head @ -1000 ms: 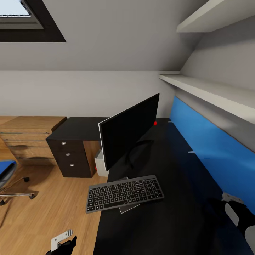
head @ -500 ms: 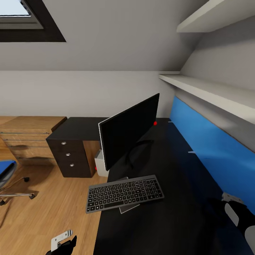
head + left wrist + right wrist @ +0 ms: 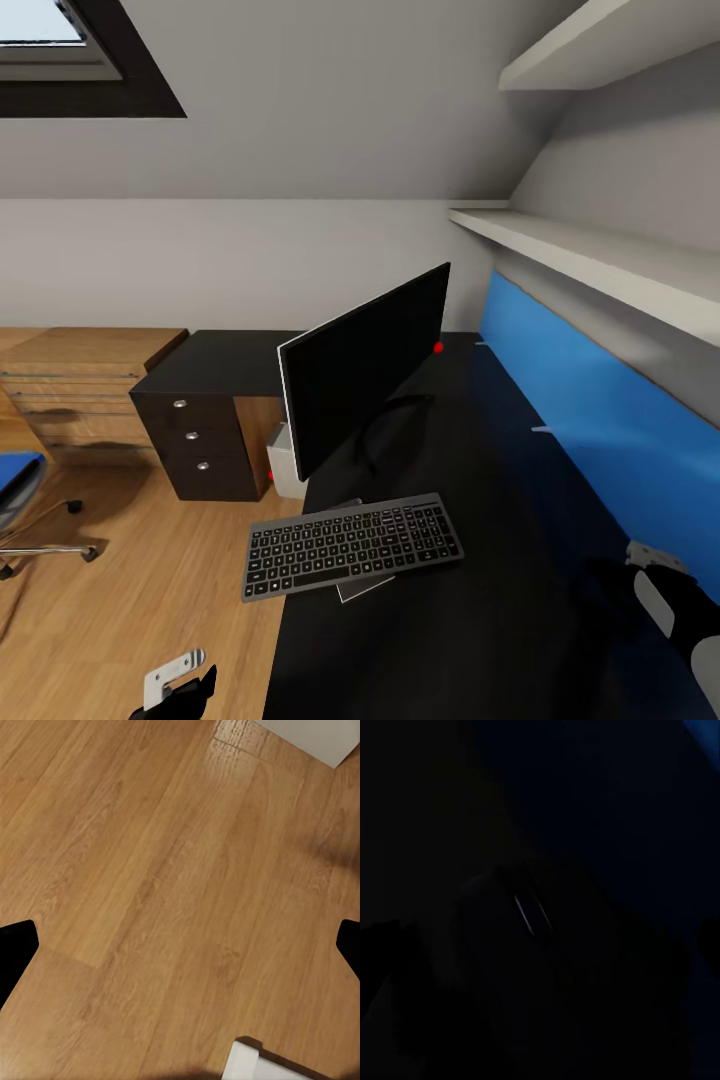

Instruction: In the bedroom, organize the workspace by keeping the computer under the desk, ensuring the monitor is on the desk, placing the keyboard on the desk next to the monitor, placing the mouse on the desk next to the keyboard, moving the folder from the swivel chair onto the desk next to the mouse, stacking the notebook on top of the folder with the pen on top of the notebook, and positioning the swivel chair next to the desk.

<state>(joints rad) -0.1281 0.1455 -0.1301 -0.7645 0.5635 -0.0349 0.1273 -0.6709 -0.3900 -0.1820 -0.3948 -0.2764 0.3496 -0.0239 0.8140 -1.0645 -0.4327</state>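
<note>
The left gripper [image 3: 180,945] is hanging low over the oak floor [image 3: 150,610], its two dark fingertips [image 3: 16,945] standing wide apart with nothing between them. The right gripper [image 3: 665,600] is sitting low over the desk [image 3: 480,600] near the blue wall panel [image 3: 600,440]; its wrist view is too dark, so I cannot tell whether its claw is open or closed. The keyboard [image 3: 350,545] is lying at the desk's left edge, overhanging it a little, with something thin and grey peeking out beneath it. Just behind it the monitor [image 3: 365,370] is standing upright. The computer [image 3: 285,462] is showing under the desk beside the drawer unit [image 3: 200,440]. Far left, the chair [image 3: 25,510] is standing well apart, its seat blue
</note>
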